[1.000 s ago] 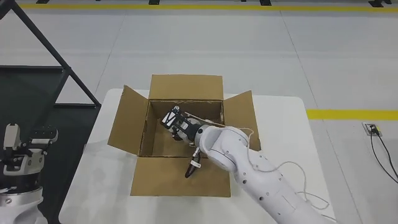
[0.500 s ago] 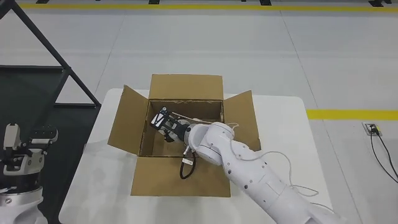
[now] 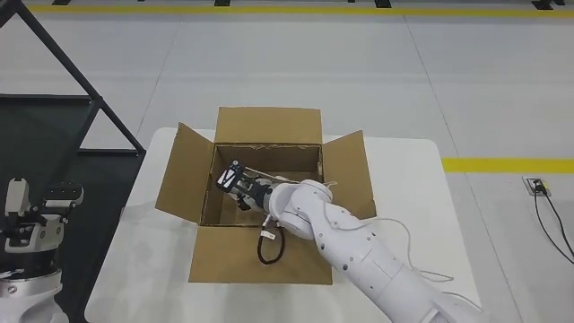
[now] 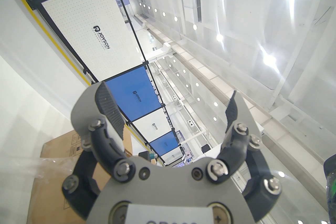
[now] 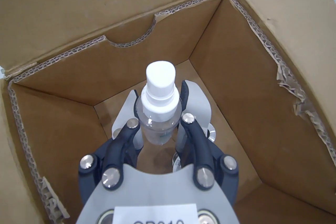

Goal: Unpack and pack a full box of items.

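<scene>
Right wrist view: bottle [image 5: 159,104], cap foremost

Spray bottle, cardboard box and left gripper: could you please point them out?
spray bottle [image 5: 160,76], right wrist view, white cap.
cardboard box [image 3: 269,126], top view, far flap.
left gripper [image 4: 169,99], left wrist view, midway between fingertips.

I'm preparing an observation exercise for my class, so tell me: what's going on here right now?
The robot's right end effector is down inside the open cardboard box, shut on a clear spray bottle with a white cap. The box stands on a white table with its flaps spread open. The left end effector is open, holds nothing, and points up toward the ceiling.
</scene>
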`<control>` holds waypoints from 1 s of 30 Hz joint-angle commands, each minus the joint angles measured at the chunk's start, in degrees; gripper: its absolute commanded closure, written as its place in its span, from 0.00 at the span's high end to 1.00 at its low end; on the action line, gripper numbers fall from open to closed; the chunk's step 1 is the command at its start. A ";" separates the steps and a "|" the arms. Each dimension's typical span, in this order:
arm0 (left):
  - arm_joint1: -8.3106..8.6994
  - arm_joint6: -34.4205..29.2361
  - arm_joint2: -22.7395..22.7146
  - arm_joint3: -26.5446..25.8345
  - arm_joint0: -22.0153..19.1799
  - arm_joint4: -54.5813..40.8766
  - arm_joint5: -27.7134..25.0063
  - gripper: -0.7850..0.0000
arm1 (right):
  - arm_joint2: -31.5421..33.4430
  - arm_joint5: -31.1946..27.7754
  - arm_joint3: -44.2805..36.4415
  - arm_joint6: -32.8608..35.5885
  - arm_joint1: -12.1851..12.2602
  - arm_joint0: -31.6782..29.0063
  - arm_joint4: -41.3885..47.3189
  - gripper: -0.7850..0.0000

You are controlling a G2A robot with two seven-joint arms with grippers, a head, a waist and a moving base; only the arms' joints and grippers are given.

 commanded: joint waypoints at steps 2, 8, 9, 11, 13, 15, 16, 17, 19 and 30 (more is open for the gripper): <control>0.00 0.00 0.00 0.00 0.00 0.00 0.00 1.00 | -0.59 -0.72 3.70 -1.54 -1.17 0.91 0.87 0.00; 0.00 0.00 0.00 0.00 0.00 0.00 0.00 1.00 | -1.76 -3.29 10.34 -4.35 -3.44 2.38 1.82 0.15; 0.00 0.00 0.00 0.00 0.00 0.00 0.00 1.00 | -1.88 -3.64 11.22 -4.84 -3.73 2.52 1.85 0.21; 0.00 0.00 0.00 0.00 0.00 0.00 0.00 1.00 | -2.00 -4.20 12.81 -5.83 -4.25 2.80 1.89 0.33; 0.00 0.00 0.00 0.00 0.00 0.00 0.00 1.00 | -2.05 -4.85 14.49 -6.85 -4.74 3.03 1.87 0.36; 0.00 0.00 0.00 0.00 0.00 0.00 0.00 1.00 | -2.00 -5.15 15.51 -7.57 -5.03 3.15 1.86 0.43; 0.00 0.00 0.00 0.00 0.00 0.00 0.00 1.00 | -1.98 -5.32 16.05 -7.90 -5.18 3.26 1.77 0.45; 0.00 0.00 0.00 0.00 0.00 0.00 0.00 1.00 | -1.95 -5.48 16.52 -8.22 -5.32 3.32 1.68 0.45; 0.00 0.00 0.00 0.00 0.00 0.00 0.00 1.00 | -1.79 -5.77 17.30 -8.89 -5.58 3.39 1.61 0.48; 0.00 0.00 0.00 0.00 0.00 0.00 0.00 1.00 | -0.81 -5.13 15.32 -12.80 -5.43 2.56 -1.72 0.84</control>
